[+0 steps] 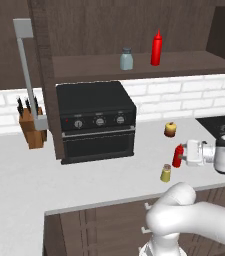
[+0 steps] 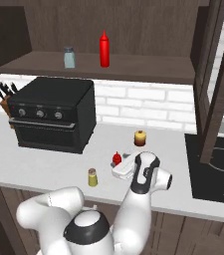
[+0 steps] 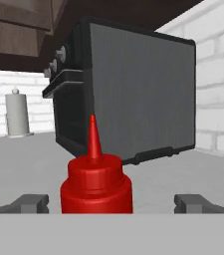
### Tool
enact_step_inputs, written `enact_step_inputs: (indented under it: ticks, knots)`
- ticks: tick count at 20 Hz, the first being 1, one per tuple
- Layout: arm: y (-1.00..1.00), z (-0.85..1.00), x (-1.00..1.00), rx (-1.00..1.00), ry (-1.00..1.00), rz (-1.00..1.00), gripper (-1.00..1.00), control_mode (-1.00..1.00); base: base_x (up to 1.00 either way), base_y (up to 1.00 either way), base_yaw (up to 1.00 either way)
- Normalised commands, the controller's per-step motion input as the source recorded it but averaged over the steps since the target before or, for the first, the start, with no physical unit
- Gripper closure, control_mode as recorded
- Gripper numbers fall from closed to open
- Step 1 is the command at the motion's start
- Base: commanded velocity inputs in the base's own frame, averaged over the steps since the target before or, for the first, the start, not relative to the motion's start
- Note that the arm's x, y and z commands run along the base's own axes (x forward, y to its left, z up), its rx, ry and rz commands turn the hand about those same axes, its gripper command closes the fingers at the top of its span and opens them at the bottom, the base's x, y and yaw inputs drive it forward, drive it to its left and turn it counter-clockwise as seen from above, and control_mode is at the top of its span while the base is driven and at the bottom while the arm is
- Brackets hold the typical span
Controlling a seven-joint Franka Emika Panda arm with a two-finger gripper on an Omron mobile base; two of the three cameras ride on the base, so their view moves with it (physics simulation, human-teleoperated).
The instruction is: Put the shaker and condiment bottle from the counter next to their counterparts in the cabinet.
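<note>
The shorter red condiment bottle stands upright on the light-grey counter. My gripper is level with it and open, one fingertip on each side, one close to the bottle, the other further off. The small yellow shaker stands just in front of the bottle, toward the counter's edge. On the open shelf of the dark cabinet, the pale blue-grey shaker and the taller red bottle stand side by side.
A black toaster oven stands under the shelf, with a knife block to its left. A round yellow-and-red lump lies behind the bottle. A black cooktop is at the right. The cabinet door's grey handle juts out at the left.
</note>
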Motion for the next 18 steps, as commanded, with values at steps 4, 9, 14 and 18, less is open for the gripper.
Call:
enact_step_inputs:
  ticks: [4, 9, 14, 18]
  knots:
    - [0.00, -0.15, 0.15, 0.00, 0.01, 0.00, -1.00, -1.00, 0.00, 0.00, 0.00]
    - [-0.01, -0.11, 0.15, 0.00, 0.01, 0.00, -1.00, -1.00, 0.00, 0.00, 0.00]
    - [0.03, -0.29, 0.17, 0.00, 0.05, 0.00, 1.00, -1.00, 0.00, 0.00, 0.00]
    - [0.00, -0.13, 0.20, 0.00, 0.07, 0.00, 1.00, -1.00, 0.00, 0.00, 0.00]
